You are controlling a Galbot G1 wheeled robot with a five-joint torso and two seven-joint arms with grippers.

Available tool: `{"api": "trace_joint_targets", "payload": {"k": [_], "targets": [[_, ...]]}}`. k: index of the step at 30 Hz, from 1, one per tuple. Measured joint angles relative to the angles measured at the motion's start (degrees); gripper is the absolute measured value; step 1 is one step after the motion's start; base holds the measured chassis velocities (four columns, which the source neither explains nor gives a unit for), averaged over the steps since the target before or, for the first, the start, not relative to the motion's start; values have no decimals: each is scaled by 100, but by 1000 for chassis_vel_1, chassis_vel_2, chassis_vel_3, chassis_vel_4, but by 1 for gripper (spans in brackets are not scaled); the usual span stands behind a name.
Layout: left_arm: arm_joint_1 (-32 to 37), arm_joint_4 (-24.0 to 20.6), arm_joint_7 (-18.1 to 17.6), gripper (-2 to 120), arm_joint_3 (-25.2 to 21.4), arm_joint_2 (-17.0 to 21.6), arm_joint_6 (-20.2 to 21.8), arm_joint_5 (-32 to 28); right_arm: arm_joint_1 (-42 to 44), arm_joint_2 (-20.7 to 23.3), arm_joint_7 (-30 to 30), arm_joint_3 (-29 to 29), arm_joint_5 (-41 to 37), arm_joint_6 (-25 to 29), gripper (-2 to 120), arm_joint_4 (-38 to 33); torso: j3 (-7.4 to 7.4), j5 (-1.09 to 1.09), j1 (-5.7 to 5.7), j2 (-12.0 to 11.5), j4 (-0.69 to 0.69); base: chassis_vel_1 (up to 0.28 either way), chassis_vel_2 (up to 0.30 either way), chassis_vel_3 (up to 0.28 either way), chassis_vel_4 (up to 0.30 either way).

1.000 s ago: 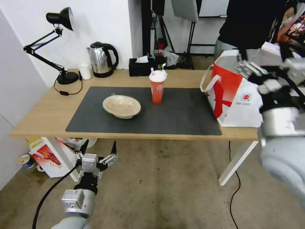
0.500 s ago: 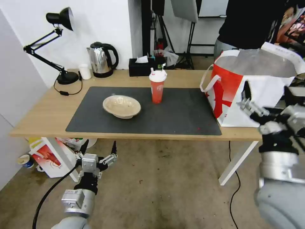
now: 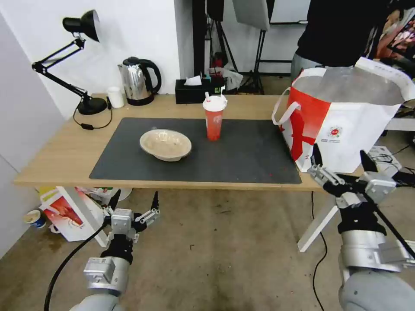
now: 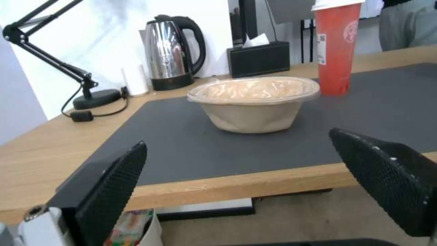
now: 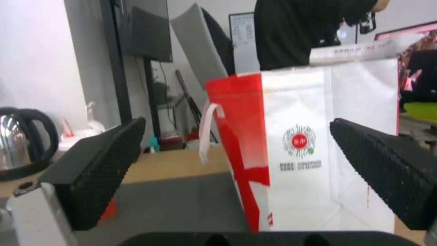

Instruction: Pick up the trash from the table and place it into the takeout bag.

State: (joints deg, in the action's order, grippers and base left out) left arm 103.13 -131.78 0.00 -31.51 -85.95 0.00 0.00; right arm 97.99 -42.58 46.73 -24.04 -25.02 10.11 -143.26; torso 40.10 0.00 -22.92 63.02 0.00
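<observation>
Right gripper [image 3: 341,166] empty, jaws wide, above table height beside takeout bag [image 3: 341,125] at right end. Left gripper [image 3: 134,205] wide, parked low. Beige bowl [image 3: 165,144], red cup [image 3: 214,116] on mat centre. Judged between picks; next: right gripper draws back and lowers to park.

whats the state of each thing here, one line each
takeout bag: upright on the table's right end, top open
red drink cup: upright on the mat, lid on, straws in
beige paper bowl: upright on the mat, left of the cup
left gripper: open, empty, before the table's front edge
right gripper: open, empty, before the bag
kettle: upright, lid shut
</observation>
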Motion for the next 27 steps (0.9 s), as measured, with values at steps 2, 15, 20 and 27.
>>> {"api": "trace_joint_targets", "payload": {"k": [2,15,20,27], "targets": [[0,0,0,100,0,0,0,0,41,28,52,51,3,-48,100,1,0,0,0,0,0,0,0,0,0],[0,0,0,100,0,0,0,0,279,310,206,265,-225,-770,100,5,0,0,0,0,0,0,0,0,0],[0,0,0,100,0,0,0,0,250,386,260,426,-396,-1035,100,5,0,0,0,0,0,0,0,0,0],[0,0,0,100,0,0,0,0,180,438,339,443,-624,-1225,100,5,1,0,0,0,0,0,0,0,0]]}}
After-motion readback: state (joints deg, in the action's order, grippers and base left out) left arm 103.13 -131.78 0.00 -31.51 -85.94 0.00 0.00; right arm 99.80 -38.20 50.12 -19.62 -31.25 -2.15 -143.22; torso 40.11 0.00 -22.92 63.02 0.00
